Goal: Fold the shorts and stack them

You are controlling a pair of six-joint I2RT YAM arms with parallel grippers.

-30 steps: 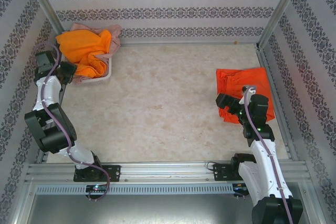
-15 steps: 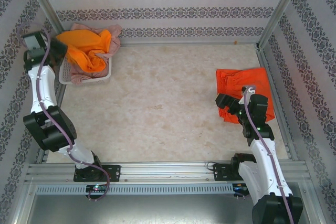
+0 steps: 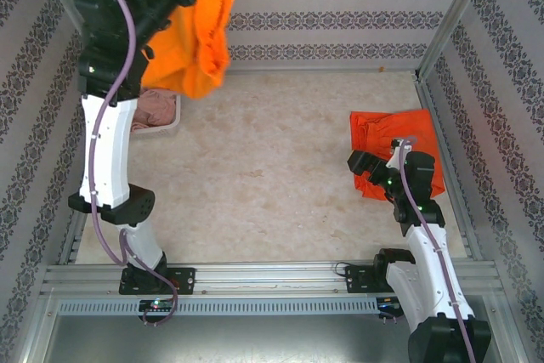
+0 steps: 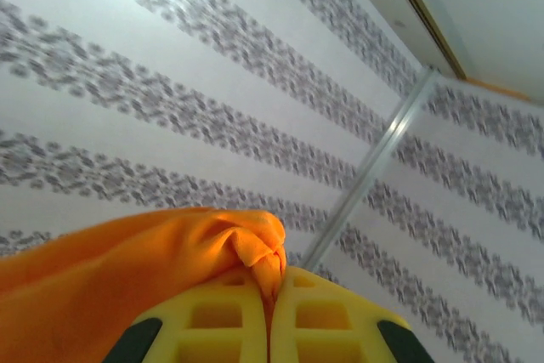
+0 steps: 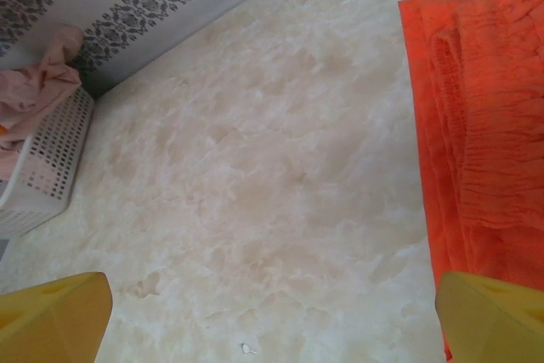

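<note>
Left jaws hoisted bright orange shorts above basket.

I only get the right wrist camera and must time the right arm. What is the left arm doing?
Observer: The left gripper is shut on the bright orange shorts, raised high at the back left.
Operator: How much fabric is in the grip?
Observer: Just a small fold pinched between its yellow fingers; the rest hangs below.
Operator: Is the red-orange pair lying neatly?
Observer: It lies flat beside the right wall; the right gripper, open, hovers over its near left part.
</note>
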